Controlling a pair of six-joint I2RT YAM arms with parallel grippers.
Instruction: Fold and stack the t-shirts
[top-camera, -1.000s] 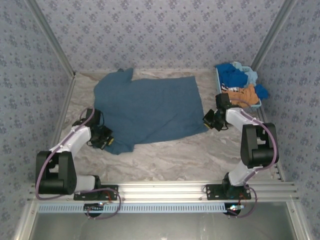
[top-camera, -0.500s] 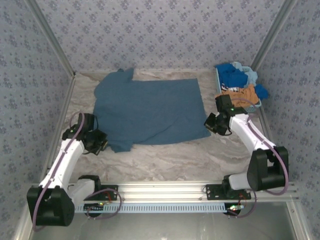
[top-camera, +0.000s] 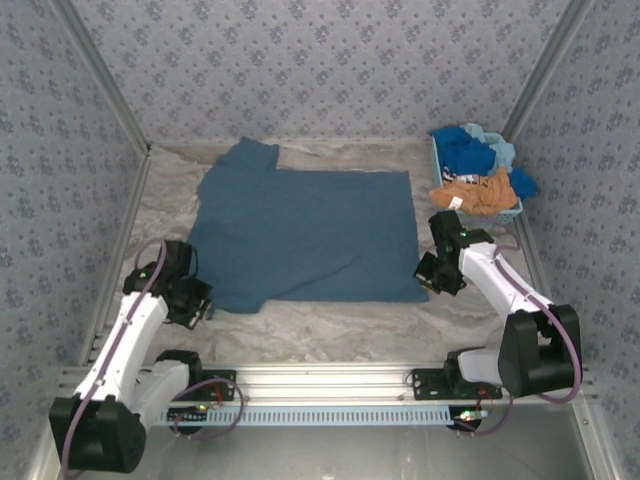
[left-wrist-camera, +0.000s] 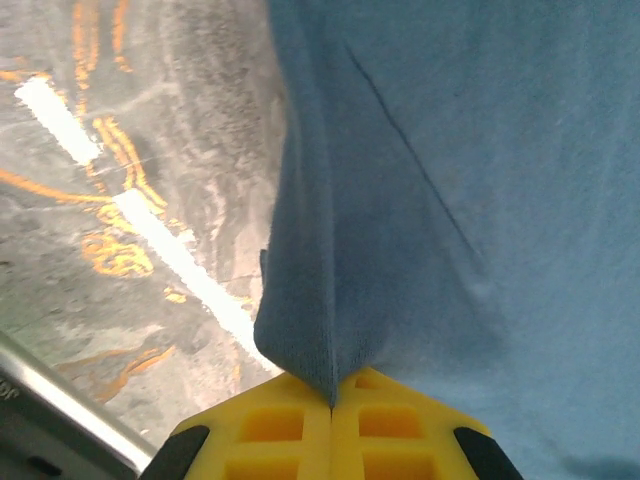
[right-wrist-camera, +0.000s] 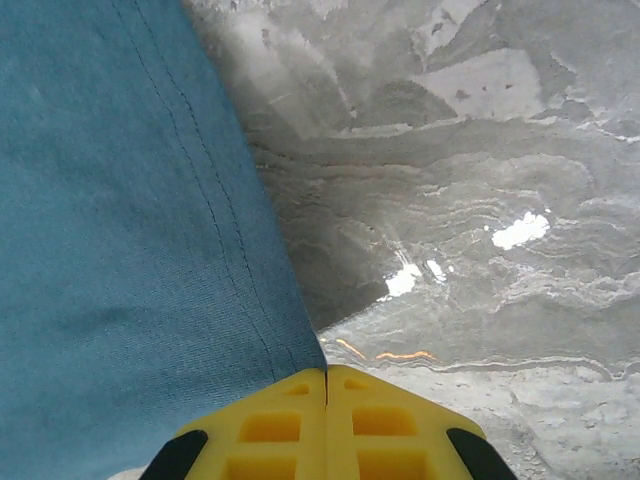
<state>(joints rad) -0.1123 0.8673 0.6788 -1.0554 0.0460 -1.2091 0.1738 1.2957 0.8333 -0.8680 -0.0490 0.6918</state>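
1. Left tool (left-wrist-camera: 331, 400): located at the near-left corner of the slate-blue t-shirt (top-camera: 305, 235). Its yellow pads (left-wrist-camera: 280, 425) are clenched, and a fold of the shirt's edge is pinched between them.
2. Slate-blue t-shirt: laid open on the table (top-camera: 330, 322), with one sleeve (top-camera: 250, 152) at its far-left corner. The body is largely smooth and no fold has been made in it.
3. Right tool (right-wrist-camera: 327, 375): located at the near-right corner of the slate-blue t-shirt. It is clenched, and the stitched hem (right-wrist-camera: 215, 220) is seen running into the seam between its pads, so this corner is judged to be grasped.
4. Other garments: a bright blue t-shirt (top-camera: 462, 150), a light blue t-shirt (top-camera: 497, 150) and an orange-brown t-shirt (top-camera: 480, 192) are heaped in a basket (top-camera: 500, 214) at the far right of the slate-blue t-shirt, apart from it.
5. Step in hand: judged to be the spreading and squaring of the shirt, ahead of the first fold.
6. Next move: it is judged that both held corners should be released, with the shirt left spread flat and unfolded on the table.
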